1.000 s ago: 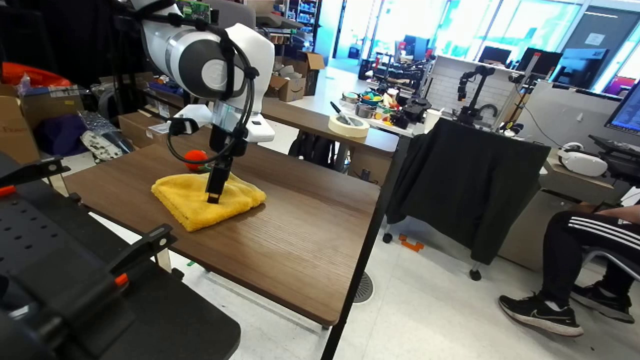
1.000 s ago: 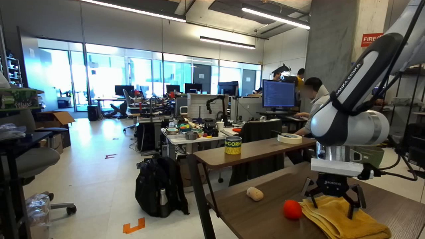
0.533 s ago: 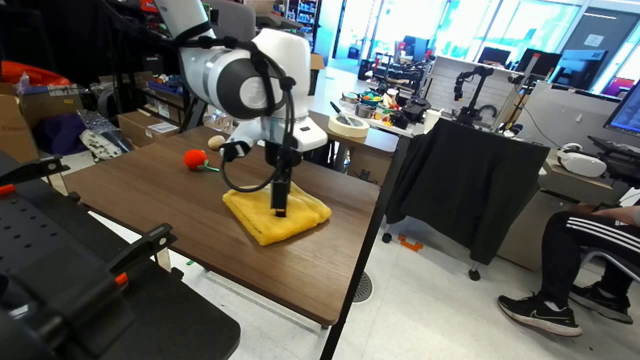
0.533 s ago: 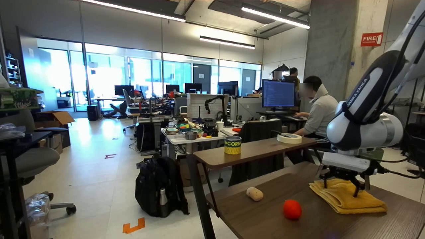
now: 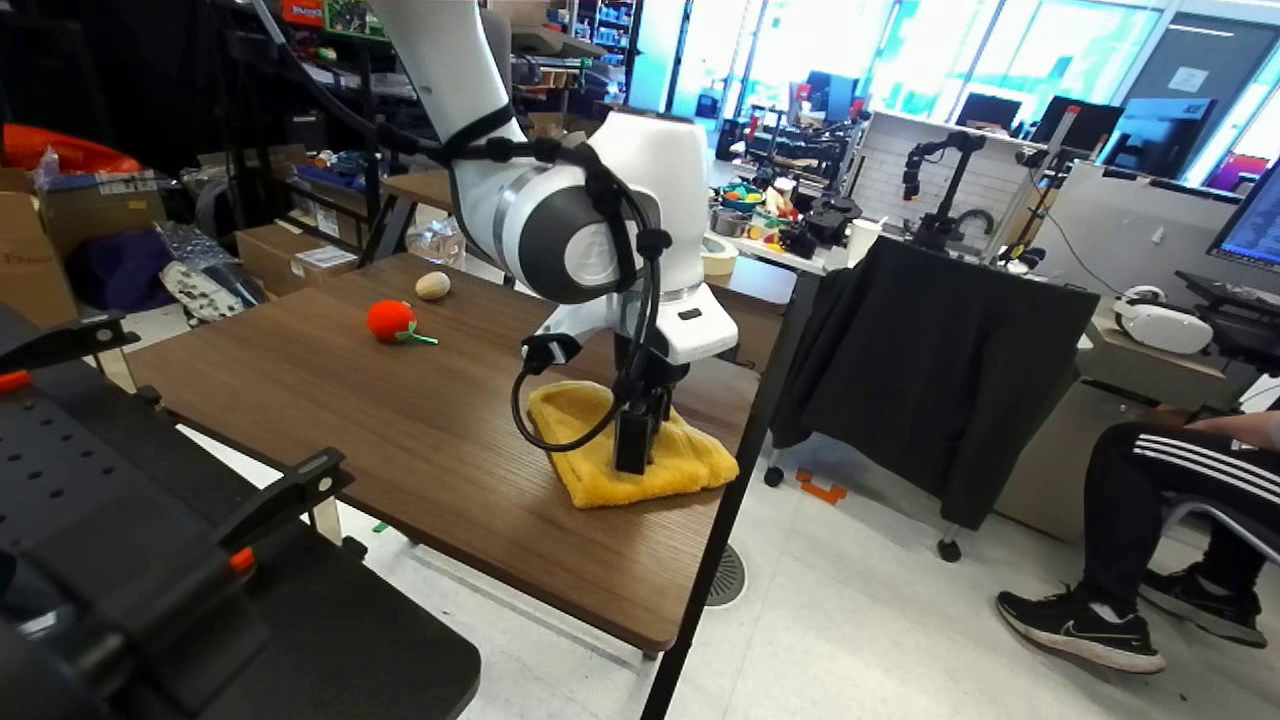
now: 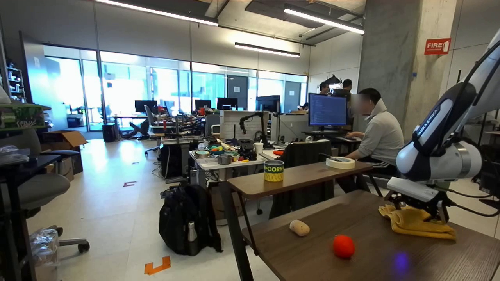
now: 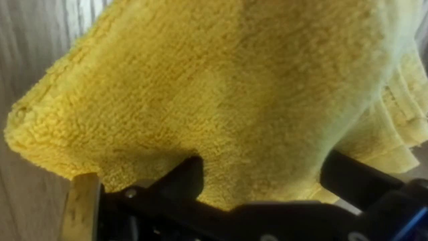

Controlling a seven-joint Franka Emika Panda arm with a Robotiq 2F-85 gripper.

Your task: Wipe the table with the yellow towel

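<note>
The yellow towel lies folded and somewhat rumpled on the brown wood-grain table, close to the edge by the dark post in that exterior view. My gripper points down and presses onto it from above. In an exterior view, the towel bulges up around the gripper, whose tips are partly hidden in the cloth. The wrist view shows the gripper with its black fingers wide apart, towel cloth bulging up between them without being pinched.
A red-orange ball and a beige potato-like object sit on the table, away from the towel. A raised shelf behind carries a tape roll and a yellow can. A black surface with clamps stands alongside.
Gripper and towel have slid together to the right in both exterior views, away from the red ball. The towel has become more rumpled. The fingers stay apart.
</note>
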